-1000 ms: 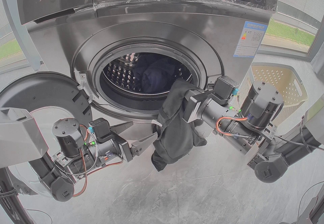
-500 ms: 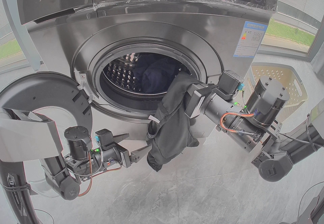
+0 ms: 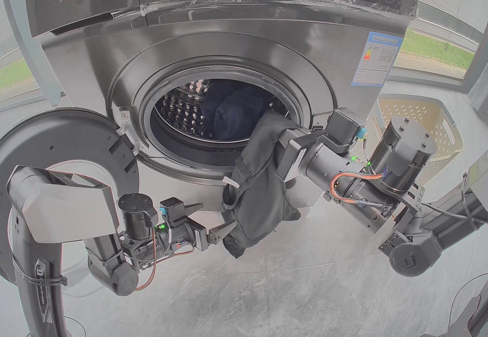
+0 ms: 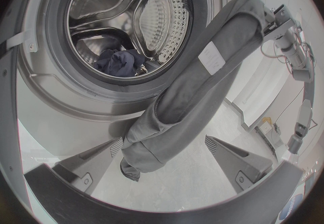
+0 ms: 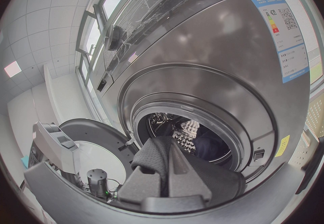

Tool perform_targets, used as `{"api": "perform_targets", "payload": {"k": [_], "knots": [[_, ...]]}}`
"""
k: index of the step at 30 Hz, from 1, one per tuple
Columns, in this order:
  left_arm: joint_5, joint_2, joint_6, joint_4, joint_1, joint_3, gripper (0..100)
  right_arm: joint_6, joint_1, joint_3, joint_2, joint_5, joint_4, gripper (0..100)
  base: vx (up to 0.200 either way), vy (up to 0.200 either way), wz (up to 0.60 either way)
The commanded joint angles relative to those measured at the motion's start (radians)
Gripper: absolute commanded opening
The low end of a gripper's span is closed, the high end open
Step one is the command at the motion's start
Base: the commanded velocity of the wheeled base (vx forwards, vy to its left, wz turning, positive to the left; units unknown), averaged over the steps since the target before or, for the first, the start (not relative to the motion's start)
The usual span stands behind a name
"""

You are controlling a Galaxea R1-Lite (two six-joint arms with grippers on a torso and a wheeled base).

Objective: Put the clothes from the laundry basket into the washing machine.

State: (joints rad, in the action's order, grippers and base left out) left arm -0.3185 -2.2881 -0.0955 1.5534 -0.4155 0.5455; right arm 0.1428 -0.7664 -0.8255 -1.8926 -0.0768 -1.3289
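while the right gripper [image 5: 167,170] has its fingers pinched shut on the top fold of a dark grey garment [image 3: 259,185], that cloth hangs from the fingers over the lower right rim of the washing machine [image 3: 305,48] door opening and down its front, clear of the floor. the left gripper [image 3: 219,215] sits low with its fingers spread wide and holding nothing, the garment's hanging hem just ahead of their tips; whether they touch it i cannot tell. past the right fingers navy clothes [image 3: 234,109] lie in the drum, and a beige laundry basket [image 3: 432,124] stands behind that arm.
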Motion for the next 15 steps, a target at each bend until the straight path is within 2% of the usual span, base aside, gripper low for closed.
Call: {"api": "perform_targets", "payload": {"k": [1,8,15], "knots": [[0.001,-0.080,0.011,0.001,0.001,0.059,100,0.001,-0.011,0.002,-0.002,0.000,-0.001,0,0.000,0.000,0.00],[0.006,-0.140,0.014,-0.001,0.000,0.169,100,0.001,-0.022,0.003,-0.002,0.000,-0.001,0,0.000,0.000,0.00],[0.003,-0.157,0.011,-0.001,0.000,0.209,100,0.001,-0.024,0.013,0.000,0.000,-0.003,0,0.000,0.000,0.00]]}}
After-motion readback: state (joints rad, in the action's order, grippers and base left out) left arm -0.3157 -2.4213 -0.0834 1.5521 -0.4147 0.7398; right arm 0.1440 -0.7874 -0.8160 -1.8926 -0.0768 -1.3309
